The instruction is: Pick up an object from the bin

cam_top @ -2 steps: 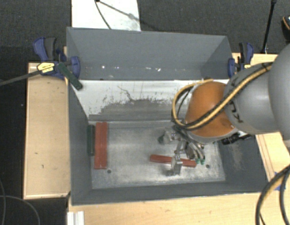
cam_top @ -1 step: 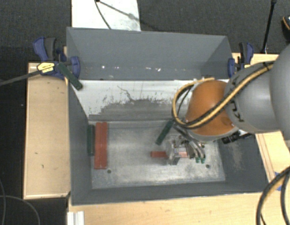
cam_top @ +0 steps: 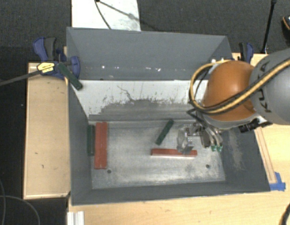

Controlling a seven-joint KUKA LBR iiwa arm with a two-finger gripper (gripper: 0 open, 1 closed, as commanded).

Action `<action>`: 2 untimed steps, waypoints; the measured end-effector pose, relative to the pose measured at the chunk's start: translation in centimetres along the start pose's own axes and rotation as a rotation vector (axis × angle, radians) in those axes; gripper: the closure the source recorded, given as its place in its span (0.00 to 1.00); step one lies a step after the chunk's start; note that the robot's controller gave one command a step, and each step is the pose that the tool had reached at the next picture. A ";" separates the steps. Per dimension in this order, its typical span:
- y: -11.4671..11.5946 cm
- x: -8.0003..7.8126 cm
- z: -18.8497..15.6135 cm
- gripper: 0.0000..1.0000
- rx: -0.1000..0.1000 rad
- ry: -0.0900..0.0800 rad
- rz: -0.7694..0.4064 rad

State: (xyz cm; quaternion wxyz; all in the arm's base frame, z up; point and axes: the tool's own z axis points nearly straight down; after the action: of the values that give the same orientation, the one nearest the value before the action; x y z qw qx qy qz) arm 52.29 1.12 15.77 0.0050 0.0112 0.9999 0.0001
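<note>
Thin flat red strip [cam_top: 169, 152] lies level on the floor of the grey metal bin [cam_top: 135, 168], lower centre-right of the frame; that's the thing nearest the pincer [cam_top: 186, 143], which sits over the strip's right end, low and apparently touching or just above it; can't tell whether the pincer is released or clenched, as the wrist and the orange dome cover [cam_top: 227, 90] hide too much.

Risks from here, my read:
- off-centre grip; taken at the right end, a long strip would likely swing down on the lift and slip out
- strip is flat on the metal; little edge to get under, so the pincer may close on nothing or skid it along the floor
- a push rather than a grip would shove it toward the bin's right wall, where it's harder to reach

Next out: short dark green bar [cam_top: 164, 131], tilted, just up-left of the pincer, its lower end near the red strip but apart; a sideways sweep could knock it onto the strip.

Far left of the floor: wide red bar [cam_top: 101, 145] with a thin dark green strip [cam_top: 90, 139] tight against its left side; well apart, no interference expected.

Top of the frame: sloped back wall; no threat unless the arm lifts along it.
</note>
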 end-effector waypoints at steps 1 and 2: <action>0.1 0.2 0.4 0.00 0.000 0.008 0.000; -1.1 -4.1 9.0 0.00 0.000 0.005 0.005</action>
State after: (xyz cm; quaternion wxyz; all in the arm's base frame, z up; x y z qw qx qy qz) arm 56.43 -0.09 6.76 0.0027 0.0138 0.9999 0.0002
